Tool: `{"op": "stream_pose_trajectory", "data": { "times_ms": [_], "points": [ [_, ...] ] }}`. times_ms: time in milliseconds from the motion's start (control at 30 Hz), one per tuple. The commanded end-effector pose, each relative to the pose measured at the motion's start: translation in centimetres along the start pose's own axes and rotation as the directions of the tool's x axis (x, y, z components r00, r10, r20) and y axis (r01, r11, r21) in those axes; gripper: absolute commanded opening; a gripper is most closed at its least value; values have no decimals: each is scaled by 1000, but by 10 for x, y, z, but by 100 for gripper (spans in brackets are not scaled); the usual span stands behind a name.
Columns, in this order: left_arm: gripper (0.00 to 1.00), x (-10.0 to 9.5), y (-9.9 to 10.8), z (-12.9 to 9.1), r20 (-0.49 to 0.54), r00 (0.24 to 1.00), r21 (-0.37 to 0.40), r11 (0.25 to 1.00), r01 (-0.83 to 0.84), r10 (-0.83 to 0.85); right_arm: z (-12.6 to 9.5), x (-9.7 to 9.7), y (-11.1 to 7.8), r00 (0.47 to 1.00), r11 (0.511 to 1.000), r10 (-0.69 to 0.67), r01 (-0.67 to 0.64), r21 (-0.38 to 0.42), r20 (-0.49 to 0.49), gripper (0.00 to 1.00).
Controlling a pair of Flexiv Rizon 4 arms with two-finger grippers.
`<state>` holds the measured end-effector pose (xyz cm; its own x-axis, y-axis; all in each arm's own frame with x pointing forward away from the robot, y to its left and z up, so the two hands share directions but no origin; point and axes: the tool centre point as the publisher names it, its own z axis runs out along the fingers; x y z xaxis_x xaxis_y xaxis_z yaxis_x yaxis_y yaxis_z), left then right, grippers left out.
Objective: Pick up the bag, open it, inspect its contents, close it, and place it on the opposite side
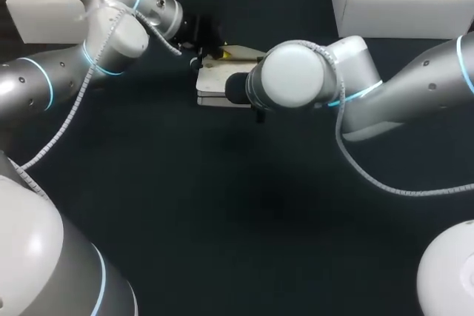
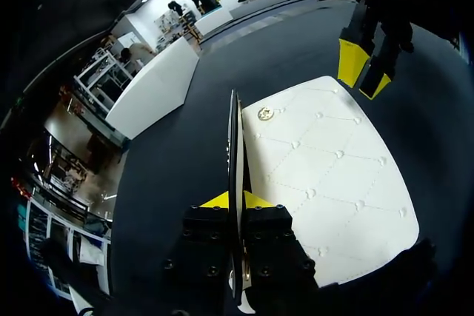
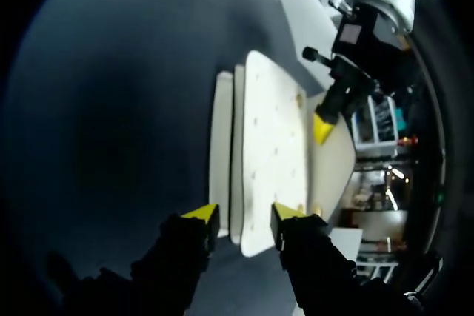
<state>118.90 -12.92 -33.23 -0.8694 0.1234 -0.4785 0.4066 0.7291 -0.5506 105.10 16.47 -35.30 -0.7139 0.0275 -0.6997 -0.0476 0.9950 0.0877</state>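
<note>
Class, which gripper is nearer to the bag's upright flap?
Left. The left gripper is shut on the flap; the right gripper sits at the bag's far end, fingers open astride its edge.

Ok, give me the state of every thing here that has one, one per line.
bag: lying flat, partly open.
flap: lifted, standing on edge.
left gripper: shut on the flap.
right gripper: open, at the bag's end.

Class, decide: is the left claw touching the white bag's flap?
Touching. In the left wrist view the left claw pinches the raised flap of the bag between both yellow tips.
</note>
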Motion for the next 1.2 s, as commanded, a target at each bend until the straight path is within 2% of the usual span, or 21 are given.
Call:
{"op": "stream_pose_trajectory", "data": {
  "times_ms": [33,333,533,633,867,933,1000,1200],
  "points": [
    [0,-1,2,2,-4,1000,9,1000,-3,3,12,0,1,1000,1000,-6,6,3,0,42],
    [0,2,3,6,-23,1000,20,1000,-10,11,21,-5,-1,1000,1000,22,-22,8,-6,38],
    [0,2,1,8,-39,999,17,1000,-22,23,24,-8,-3,999,999,44,-44,11,3,21],
    [0,3,0,9,-47,999,19,999,-27,28,26,-9,-4,999,999,47,-47,9,2,23],
    [0,4,0,9,-54,998,20,999,-31,32,26,-10,-4,999,999,52,-52,3,4,22],
    [0,4,0,9,-55,998,21,999,-33,34,26,-9,-4,999,999,52,-52,2,7,18],
    [0,4,-1,9,-55,998,24,999,-35,36,25,-9,-4,998,998,55,-55,3,9,0],
    [0,8,-4,6,-41,998,34,998,-45,47,25,-6,-4,998,998,61,-61,0,12,0]
  ]
}}
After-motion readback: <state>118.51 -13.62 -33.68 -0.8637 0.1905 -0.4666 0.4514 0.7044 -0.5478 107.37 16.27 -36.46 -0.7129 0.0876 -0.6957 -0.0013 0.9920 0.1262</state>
